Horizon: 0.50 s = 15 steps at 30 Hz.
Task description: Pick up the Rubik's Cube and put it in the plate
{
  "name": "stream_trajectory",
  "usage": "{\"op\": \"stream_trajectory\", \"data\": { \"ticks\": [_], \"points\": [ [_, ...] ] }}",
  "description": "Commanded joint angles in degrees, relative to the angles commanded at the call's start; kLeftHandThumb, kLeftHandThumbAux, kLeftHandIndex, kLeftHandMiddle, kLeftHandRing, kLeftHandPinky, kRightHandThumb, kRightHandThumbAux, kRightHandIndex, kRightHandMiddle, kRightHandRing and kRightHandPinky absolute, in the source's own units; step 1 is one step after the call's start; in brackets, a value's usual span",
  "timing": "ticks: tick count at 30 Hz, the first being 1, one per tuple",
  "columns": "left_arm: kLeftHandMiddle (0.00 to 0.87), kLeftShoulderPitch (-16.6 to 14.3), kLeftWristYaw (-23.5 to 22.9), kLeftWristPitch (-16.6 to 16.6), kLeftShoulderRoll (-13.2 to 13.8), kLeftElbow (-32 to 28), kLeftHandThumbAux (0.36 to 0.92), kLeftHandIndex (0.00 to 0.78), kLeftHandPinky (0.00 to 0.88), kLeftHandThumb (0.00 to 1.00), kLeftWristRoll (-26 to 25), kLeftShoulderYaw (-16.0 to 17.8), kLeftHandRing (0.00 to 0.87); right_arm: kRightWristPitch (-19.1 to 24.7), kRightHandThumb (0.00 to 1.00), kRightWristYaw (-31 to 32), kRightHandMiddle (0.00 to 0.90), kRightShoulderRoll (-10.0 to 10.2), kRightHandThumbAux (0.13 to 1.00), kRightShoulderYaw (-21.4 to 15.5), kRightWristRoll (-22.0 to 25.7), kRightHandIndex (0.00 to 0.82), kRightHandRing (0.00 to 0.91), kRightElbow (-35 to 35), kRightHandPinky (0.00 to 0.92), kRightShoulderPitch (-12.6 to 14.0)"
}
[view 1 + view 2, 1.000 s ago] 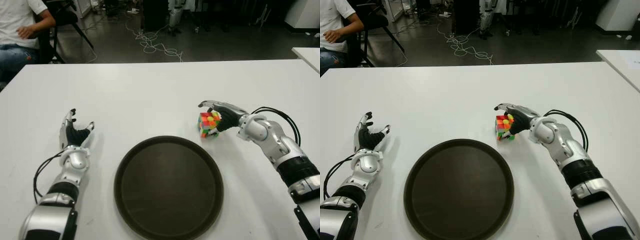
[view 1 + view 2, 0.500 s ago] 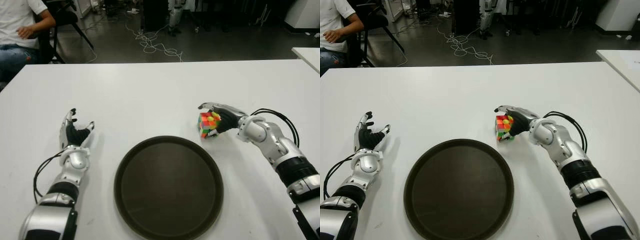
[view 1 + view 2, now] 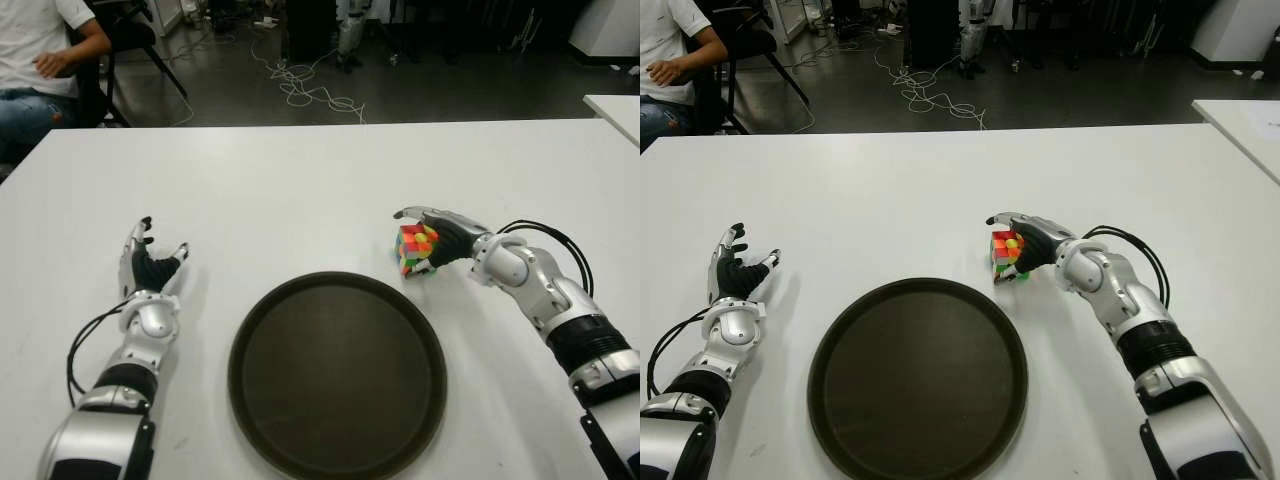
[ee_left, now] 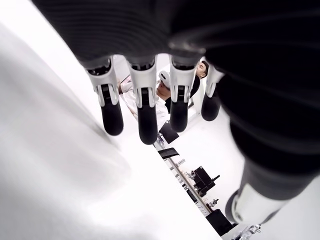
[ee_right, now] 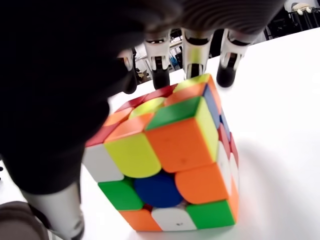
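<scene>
Right hand (image 3: 440, 238) is open around the cube (image 3: 416, 249) at the plate's (image 3: 337, 373) 1 o'clock; left hand (image 3: 148, 268), fingers spread, at 10 o'clock.

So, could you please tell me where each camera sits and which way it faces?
Eye views: on the head, looking down at the table; both arms show, with the plate between them.
Left wrist view: behind the left hand, fingers spread over the table.
Right wrist view: behind the right hand, close on the cube, shared with both eye views.
</scene>
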Motion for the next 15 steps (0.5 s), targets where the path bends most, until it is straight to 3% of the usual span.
{"op": "stream_trajectory", "data": {
  "ticks": [8, 15],
  "points": [
    [0.162, 0.1, 0.0, -0.2, 0.0, -0.2, 0.738, 0.102, 0.209, 0.178, 0.1, 0.0, 0.182, -0.6, 0.0, -0.4, 0.107, 0.3, 0.754, -0.2, 0.6, 0.04, 0.167, 0.9, 0.146, 0.1],
    [0.159, 0.1, 0.4, -0.1, 0.2, -0.2, 0.735, 0.106, 0.194, 0.169, 0.5, -0.3, 0.167, 0.0, 0.0, 0.1, 0.124, 0.5, 0.802, 0.1, 0.5, 0.033, 0.223, 1.8, 0.169, -0.2]
  ]
}}
